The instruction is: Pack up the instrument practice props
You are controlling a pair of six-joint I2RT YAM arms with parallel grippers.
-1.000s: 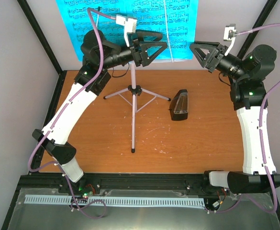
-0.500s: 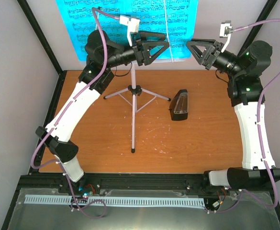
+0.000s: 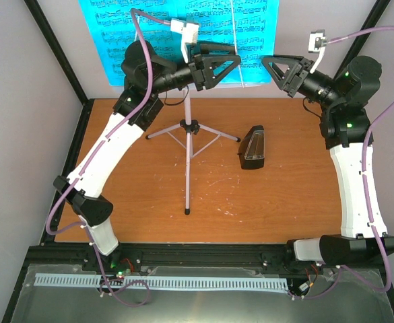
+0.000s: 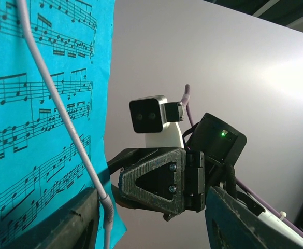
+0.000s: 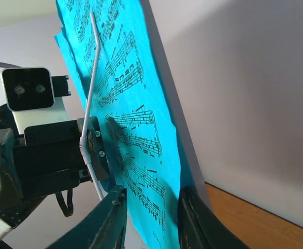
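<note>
1. Around the work you had the orange table [image 3: 136, 202], the grey back wall [image 4: 203, 62], and a lavender cable [image 4: 53, 104] that looped across the face of the sheet-music pages [image 3: 149, 27].
2. Your left gripper [image 3: 236, 55] stood in front of the pages' lower 3 o'clock part. It was nose to nose with your right gripper [image 3: 269, 66], near but not touching.
3. Left jaws were spread wide and held nothing.
4. Right jaws were parted, with the pages' lower 3 o'clock edge in the gap. Contact could not be made out.
5. The pages hung at the table's 12 o'clock side and faced 6 o'clock. Their long axis ran 9-to-3, and the staves ran the same way.
6. The music stand [image 3: 188, 126] had its tripod hub mid-table, with legs toward 3, 6 and 9 o'clock.
7. The metronome [image 3: 253, 148] sat on the table at 3 o'clock of the hub, apart from the legs, with its narrow end toward 12 o'clock.
</note>
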